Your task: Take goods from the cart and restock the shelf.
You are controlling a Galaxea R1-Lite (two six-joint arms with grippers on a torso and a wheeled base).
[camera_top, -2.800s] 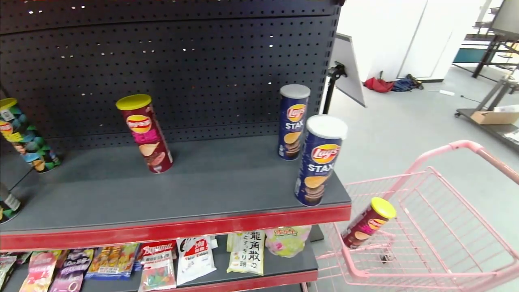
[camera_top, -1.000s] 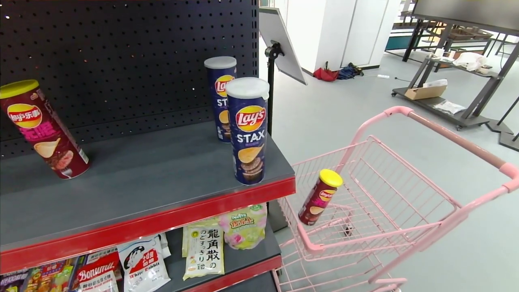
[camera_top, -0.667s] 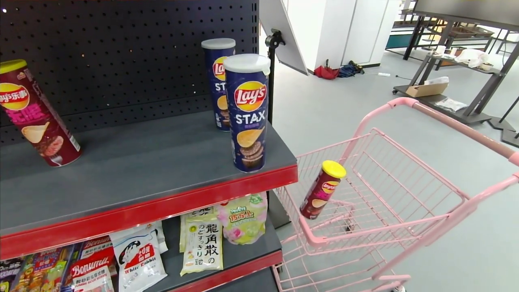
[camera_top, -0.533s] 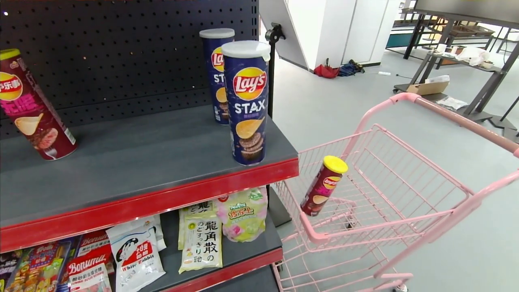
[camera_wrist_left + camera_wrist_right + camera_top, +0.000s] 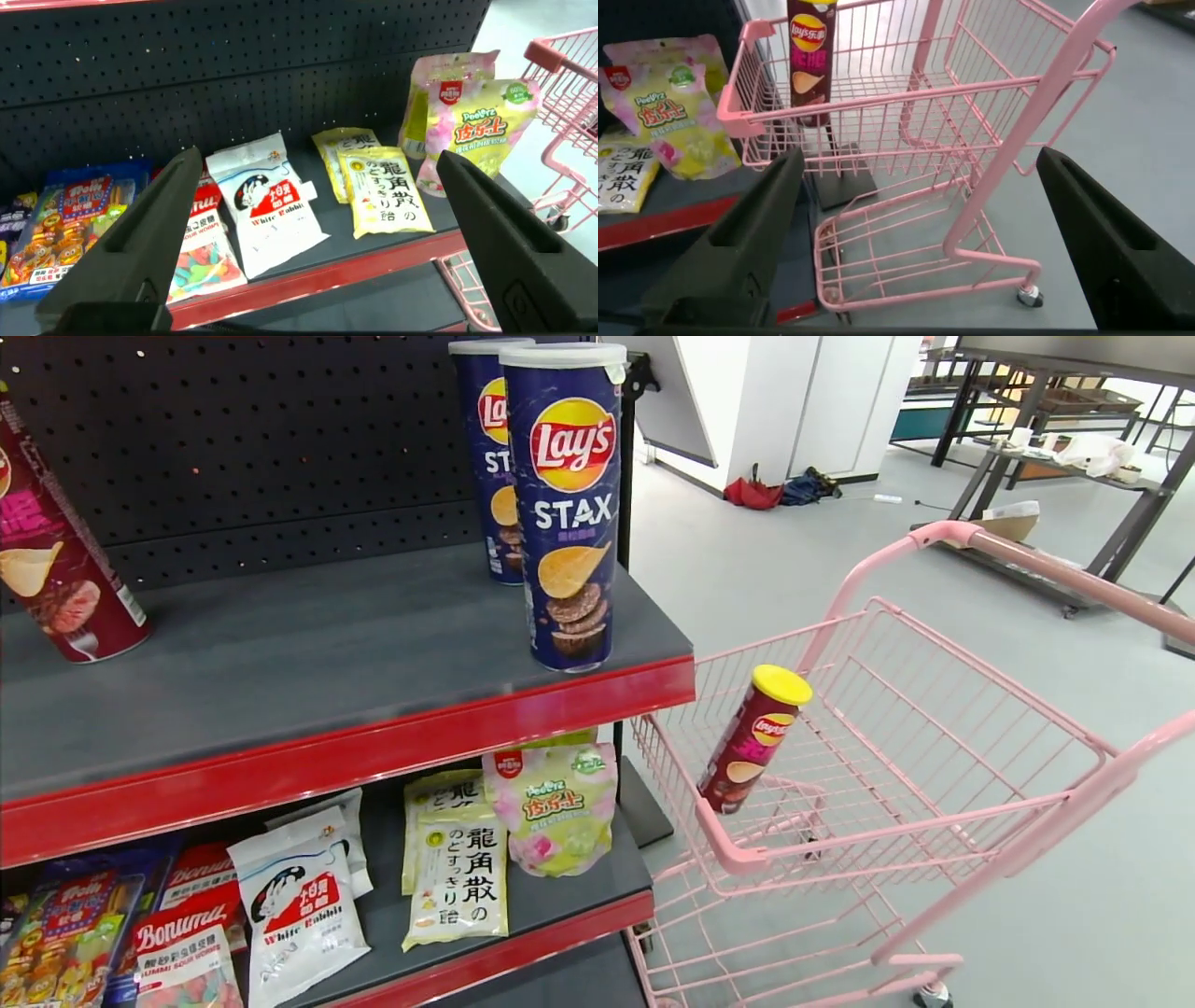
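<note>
Head view, clock positions from the frame centre. The pink cart (image 5: 1046, 575) stands at 4 o'clock, its front wire wall just beside the end of the shelf unit. One maroon chip can (image 5: 756, 739) with a yellow lid stands on end inside the cart, in the corner nearest the shelf and close against the wire; whether it leans cannot be told. The upper shelf (image 5: 327, 644) runs from 9 to 12 o'clock. A blue chip can (image 5: 571, 513) stands upright at 12 o'clock, at the shelf's front corner on the cart side, right at the red edge. A second blue can (image 5: 490, 457) stands behind it near the pegboard back. Another maroon can (image 5: 56, 579) stands at 9 o'clock, well apart from the blue pair, with bare shelf between. On the lower shelf, at 6 to 8 o'clock, lie a green pouch (image 5: 555, 807), a yellow bag (image 5: 457, 873) and a white bag (image 5: 294, 905). The left tool (image 5: 320, 159) is released, fingers spread wide before the lower shelf bags. The right tool (image 5: 920, 159) is released likewise, low before the cart, holding nothing.
</note>
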